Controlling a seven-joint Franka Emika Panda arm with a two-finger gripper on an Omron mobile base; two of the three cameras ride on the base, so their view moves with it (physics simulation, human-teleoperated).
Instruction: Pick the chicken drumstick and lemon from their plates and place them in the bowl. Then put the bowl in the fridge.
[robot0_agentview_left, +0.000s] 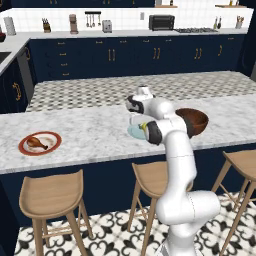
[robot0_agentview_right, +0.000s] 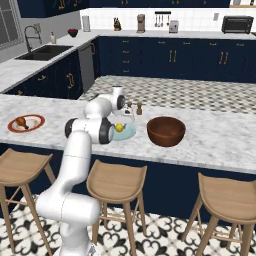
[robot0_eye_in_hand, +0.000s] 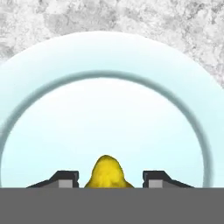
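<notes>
Brown bowl (robot0_agentview_right: 166, 131) beside lemon's plate (robot0_agentview_right: 127, 133)

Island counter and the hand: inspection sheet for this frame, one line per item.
Surface: grey-white marble island counter, three wooden stools along its near side.
Job's things: small yellow lemon on the pale blue round plate; golden-brown chicken drumstick on the red-rimmed white plate, far left; dark reddish-brown wooden bowl stands empty to the right of the blue plate.
Clutter: two small shakers behind the blue plate.
Hand: low over the blue plate, fingers either side of the lemon; whether they touch it cannot be told.
Cables: nothing seen.
Surroundings: navy cabinets with brass handles, sink at left, toaster oven on the back counter.
</notes>
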